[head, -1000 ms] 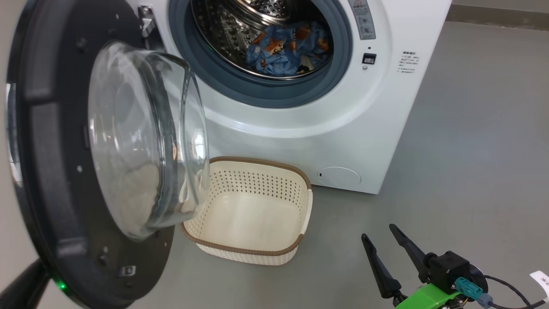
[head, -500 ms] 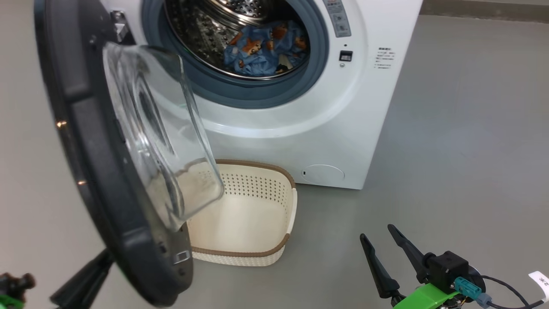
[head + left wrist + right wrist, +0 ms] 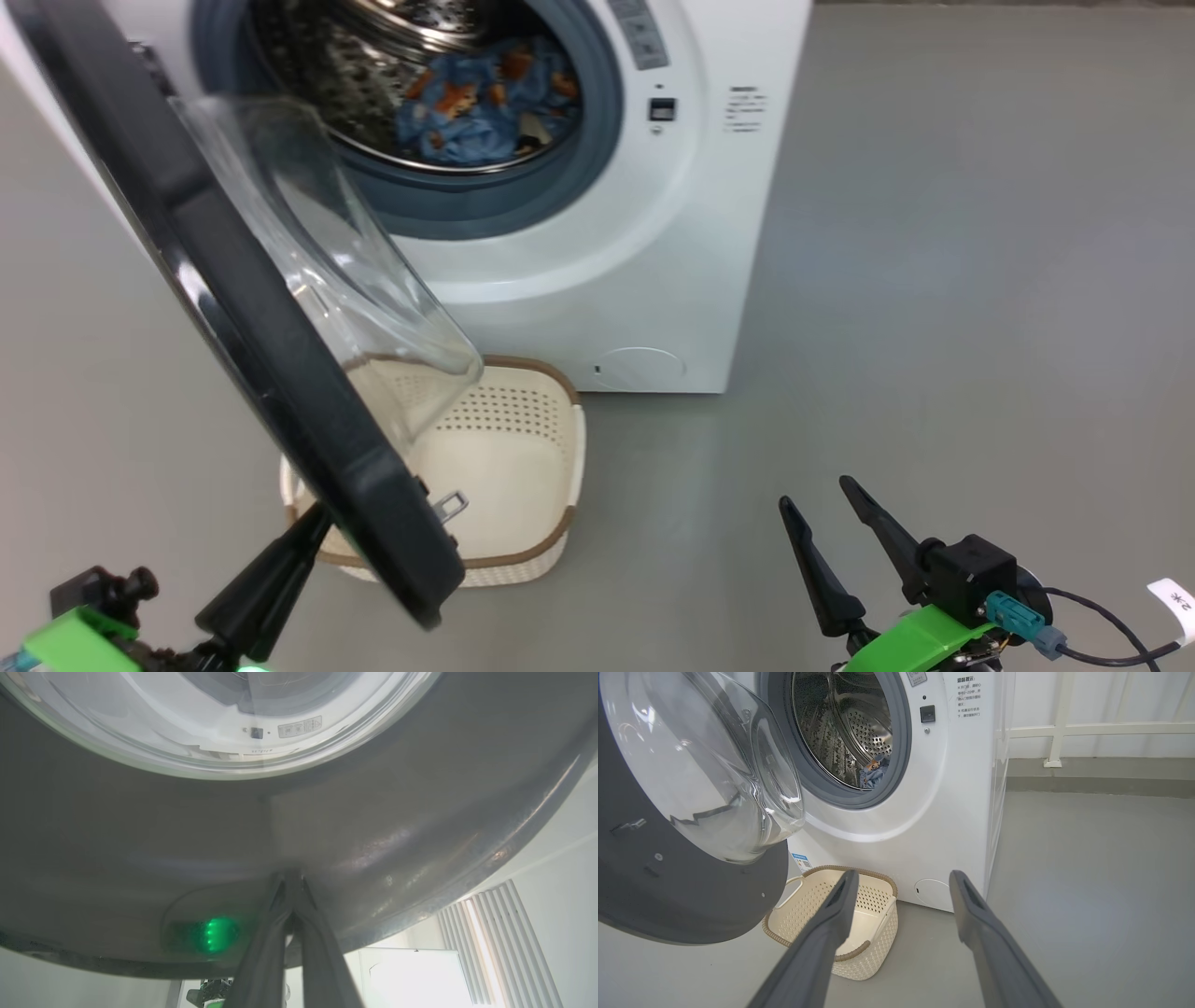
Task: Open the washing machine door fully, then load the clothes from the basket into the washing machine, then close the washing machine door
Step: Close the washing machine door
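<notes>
Left gripper [image 3: 290,880] closed, tips against washing machine door [image 3: 140,835] rim

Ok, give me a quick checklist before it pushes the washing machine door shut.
Clothes inside drum, off the rubber seal: ok.
Basket emptied: ok, where visible.
Left claw shut, tips on outer face of washing machine door: ok.
Right claw open, away from the door's swing: ok.
Door latched: not ok, it stands ajar.
Door clears basket rim: cannot tell.
</notes>
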Robot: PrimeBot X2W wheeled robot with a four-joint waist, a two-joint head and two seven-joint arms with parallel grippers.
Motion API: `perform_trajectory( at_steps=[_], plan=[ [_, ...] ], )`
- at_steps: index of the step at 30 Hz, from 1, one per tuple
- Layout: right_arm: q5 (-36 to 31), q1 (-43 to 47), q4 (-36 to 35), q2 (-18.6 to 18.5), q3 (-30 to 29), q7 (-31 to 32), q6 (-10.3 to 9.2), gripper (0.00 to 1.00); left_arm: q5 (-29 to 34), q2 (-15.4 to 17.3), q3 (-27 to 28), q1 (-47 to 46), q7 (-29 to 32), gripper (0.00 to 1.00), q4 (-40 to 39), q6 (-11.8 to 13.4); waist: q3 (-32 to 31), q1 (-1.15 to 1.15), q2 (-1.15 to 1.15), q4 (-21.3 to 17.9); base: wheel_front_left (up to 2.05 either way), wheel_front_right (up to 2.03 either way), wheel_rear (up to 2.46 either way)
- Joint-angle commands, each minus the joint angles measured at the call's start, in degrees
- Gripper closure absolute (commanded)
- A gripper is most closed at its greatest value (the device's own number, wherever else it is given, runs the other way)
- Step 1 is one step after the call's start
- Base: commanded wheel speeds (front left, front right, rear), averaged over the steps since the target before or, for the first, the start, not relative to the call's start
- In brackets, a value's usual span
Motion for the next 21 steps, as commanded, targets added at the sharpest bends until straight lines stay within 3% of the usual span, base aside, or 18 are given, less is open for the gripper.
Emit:
perform_trajectory(
  at_steps=[1, 12, 21],
  plan=[
    [-0.02, -1.76, -1.22, 0.10, 1.38, -0.28, 0.09, 0.00, -0.74, 0.47, 0.74, -2.53, -0.22, 1.00, -0.97, -0.66, 0.78, 0.00, 0.00, -2.38, 0.00, 0.00, 0.00],
    [0.15, -2.64, -1.32, 0.13, 1.13, -0.28, 0.09, 0.00, -2.12, 0.47, -3.24, -8.81, -6.91, 1.00, 2.21, -4.44, 2.77, 0.00, 0.00, -10.20, 0.00, 0.00, 0.00],
    [0.39, -3.90, -1.72, 0.33, 1.08, -0.28, 0.09, 0.00, -0.20, 0.47, -4.72, -15.63, -10.75, 1.00, 5.73, -5.83, 5.33, 0.00, 0.00, -14.85, 0.00, 0.00, 0.00]
  ],
)
